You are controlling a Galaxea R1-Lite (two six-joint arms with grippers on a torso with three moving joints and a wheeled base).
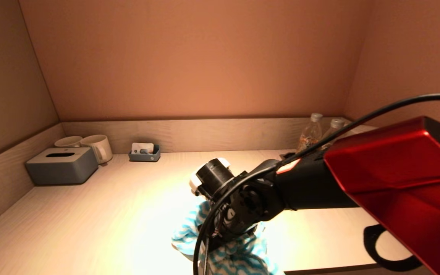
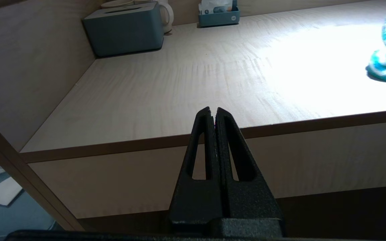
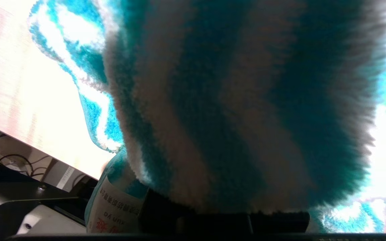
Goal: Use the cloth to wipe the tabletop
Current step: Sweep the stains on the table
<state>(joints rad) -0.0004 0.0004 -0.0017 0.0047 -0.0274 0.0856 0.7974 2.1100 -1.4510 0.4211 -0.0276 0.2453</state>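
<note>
in the head view the right gripper [image 1: 225,229] presses down into the cloth [image 1: 239,256] at the near edge of the tabletop [image 1: 101,217], closed on a bunched fold. the left wrist view shows the left gripper [image 2: 213,112] fingers together, off the counter's front edge. in the right wrist view the cloth [image 3: 233,107] fills the frame, its tag [image 3: 119,207] beside the fingers.

On the desk [image 1: 101,214]: one striped cloth [image 1: 239,256]; one grey tissue box [image 1: 61,165]; two mugs [image 1: 98,147]; one small blue tray [image 1: 144,154]. Two plastic bottles [image 1: 311,133] at the back right.
</note>
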